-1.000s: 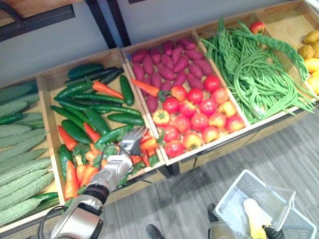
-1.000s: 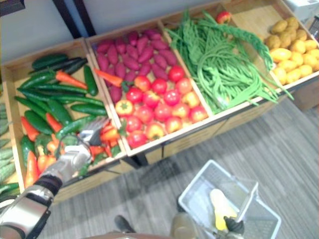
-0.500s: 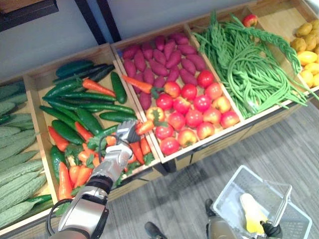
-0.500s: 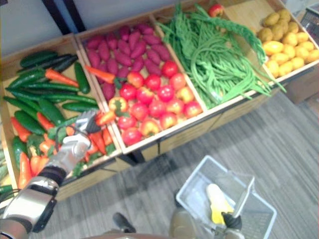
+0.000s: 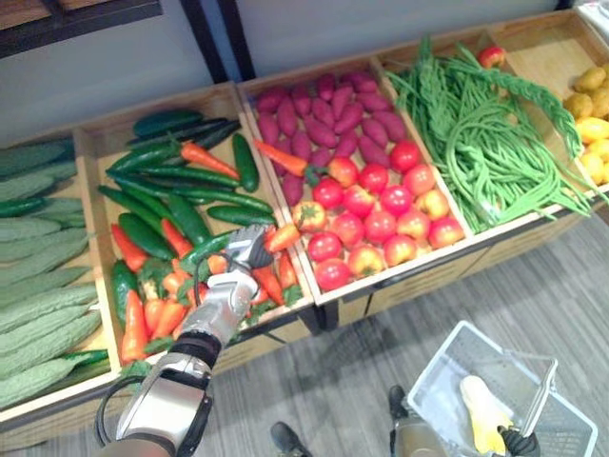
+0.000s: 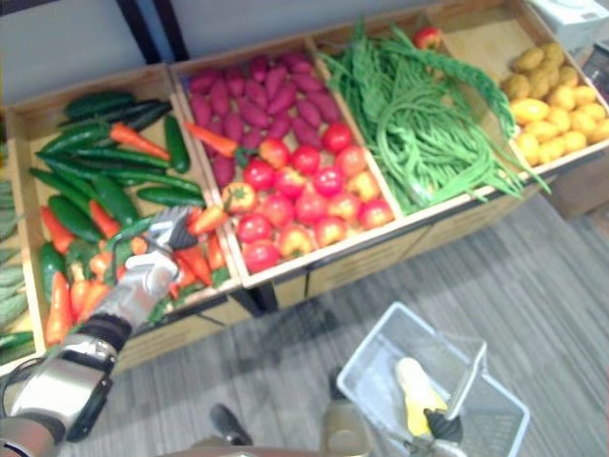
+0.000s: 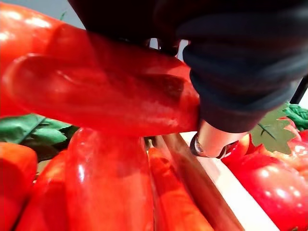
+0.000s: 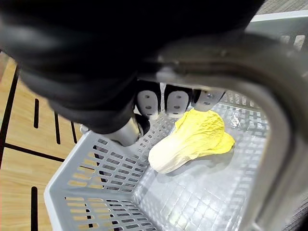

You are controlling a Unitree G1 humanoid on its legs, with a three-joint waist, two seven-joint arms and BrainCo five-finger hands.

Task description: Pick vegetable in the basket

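left robot hand (image 5: 238,276) curled, arm extended

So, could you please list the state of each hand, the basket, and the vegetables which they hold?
basket: held by its handle, one vegetable inside.
cabbage: lying on its side on the basket's floor.
right hand: shut on the handle.
left hand: shut on a red-orange carrot.
carrot: pinched in the left hand, not yet in the basket.

Basket (image 5: 436,362) corner and right hand (image 5: 520,442) partly past the bottom edge.
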